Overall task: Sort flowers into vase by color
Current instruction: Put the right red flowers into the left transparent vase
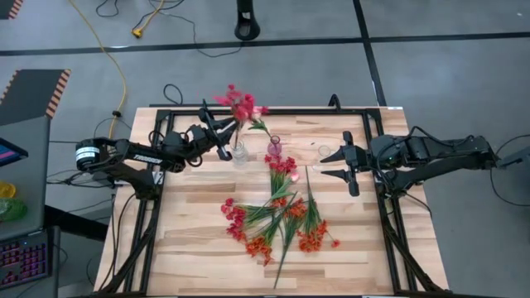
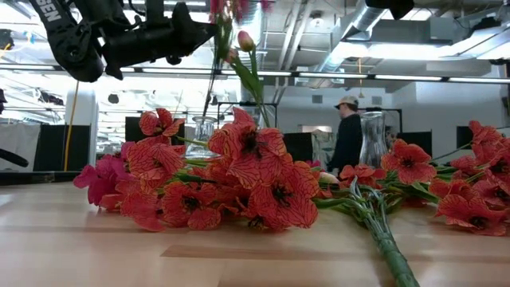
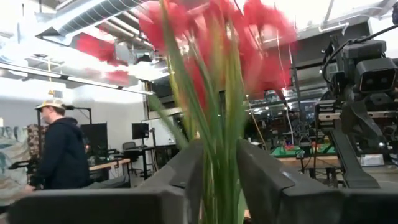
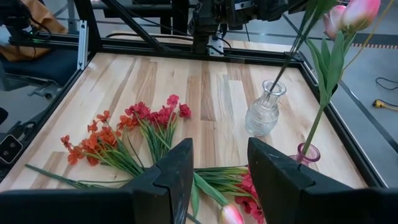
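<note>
Readable writing: "TROSSEN" on our left arm. Upper centre, our left gripper (image 1: 225,132) loosely brackets upright red flowers (image 1: 242,106) in a clear vase (image 1: 239,152). Right gripper (image 1: 338,162) – spread, empty.

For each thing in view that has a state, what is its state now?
Left gripper: jaws around the red sprig's stems, above the clear vase.
Red sprig: upright, stems in the clear vase.
Clear vase: standing.
Pink vase: standing, holds a pink flower.
Loose flowers: lying on the table.
Right gripper: open, empty.
</note>
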`<state>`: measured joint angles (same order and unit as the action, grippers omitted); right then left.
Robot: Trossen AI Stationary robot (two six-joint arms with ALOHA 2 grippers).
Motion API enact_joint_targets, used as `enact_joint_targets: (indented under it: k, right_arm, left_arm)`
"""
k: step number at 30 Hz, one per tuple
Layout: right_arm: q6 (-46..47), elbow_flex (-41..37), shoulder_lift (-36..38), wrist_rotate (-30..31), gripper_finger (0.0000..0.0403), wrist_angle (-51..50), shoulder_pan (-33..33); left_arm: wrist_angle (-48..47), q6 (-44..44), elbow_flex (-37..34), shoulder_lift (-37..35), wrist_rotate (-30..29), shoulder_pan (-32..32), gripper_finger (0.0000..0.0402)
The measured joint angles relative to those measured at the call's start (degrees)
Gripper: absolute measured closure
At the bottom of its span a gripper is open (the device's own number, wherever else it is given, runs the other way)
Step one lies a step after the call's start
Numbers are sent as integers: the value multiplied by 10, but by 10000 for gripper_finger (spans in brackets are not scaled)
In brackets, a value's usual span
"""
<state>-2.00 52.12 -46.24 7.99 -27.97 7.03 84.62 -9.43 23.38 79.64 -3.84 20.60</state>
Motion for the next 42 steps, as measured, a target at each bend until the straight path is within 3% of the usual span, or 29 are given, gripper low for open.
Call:
enact_joint_targets:
  k: [9,14,26,31,42]
  right_arm:
    - [0,0,0,0,225,0,0]
    - [0,0,0,0,225,0,0]
    - [-2,0,-15,-4,225,2,1]
    - [-68,0,-63,-25,225,-4,9]
    - [-129,7,-160,-25,225,-47,28]
  left_arm:
    - [-11,0,0,-24,-24,0,235]
    - [-82,-1,0,-72,-30,0,214]
    - [-324,0,0,-269,-30,0,211]
    - [-429,5,0,-344,-26,0,211]
    - [-554,9,0,-430,-25,0,211]
